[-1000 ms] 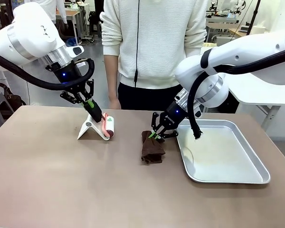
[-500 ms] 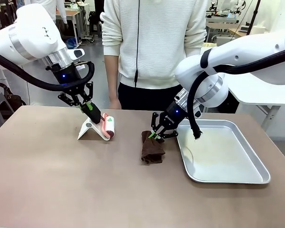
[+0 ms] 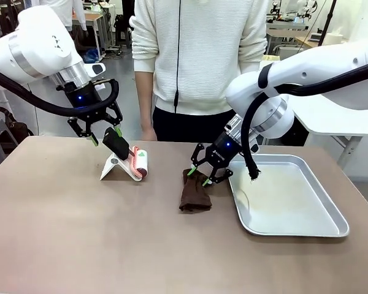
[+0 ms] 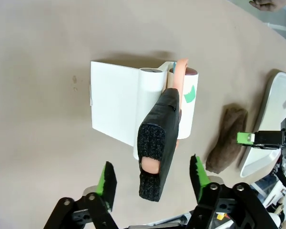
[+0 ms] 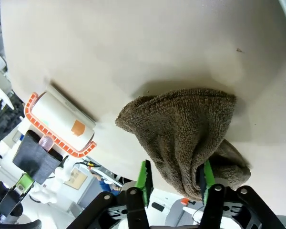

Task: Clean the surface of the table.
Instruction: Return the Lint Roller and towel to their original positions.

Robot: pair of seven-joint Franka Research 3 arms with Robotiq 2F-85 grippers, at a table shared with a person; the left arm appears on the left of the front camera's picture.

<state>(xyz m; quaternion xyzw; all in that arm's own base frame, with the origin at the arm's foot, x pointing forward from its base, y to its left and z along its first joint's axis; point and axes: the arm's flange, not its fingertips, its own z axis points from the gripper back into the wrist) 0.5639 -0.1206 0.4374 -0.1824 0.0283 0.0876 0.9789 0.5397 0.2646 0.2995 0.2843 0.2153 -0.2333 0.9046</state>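
The brownish table (image 3: pixel 80 245) carries a lint roller (image 3: pixel 139 164) resting in a white stand (image 3: pixel 112 166). Its black handle (image 4: pixel 157 143) points up between the green pads (image 4: pixel 107 183) of my left gripper (image 4: pixel 152 179), which stands open and clear of it. From the front, the left gripper (image 3: pixel 104 136) hovers just above and left of the handle. A brown cloth (image 3: pixel 195 195) lies crumpled on the table beside the tray. My right gripper (image 3: pixel 199 173) is open over the cloth's top end, and the cloth (image 5: pixel 181 124) bulges up between its fingers (image 5: pixel 144 176).
A shiny silver tray (image 3: pixel 319 228) lies right of the cloth, close to my right arm. A person in a white sweater stands at the far edge, one hand (image 3: pixel 148 132) hanging near the stand. The table's near half is bare.
Both grippers have opened. The left one let go of the roller's handle and shifted slightly to the left. The right one released the cloth, which slumped lower onto the table.
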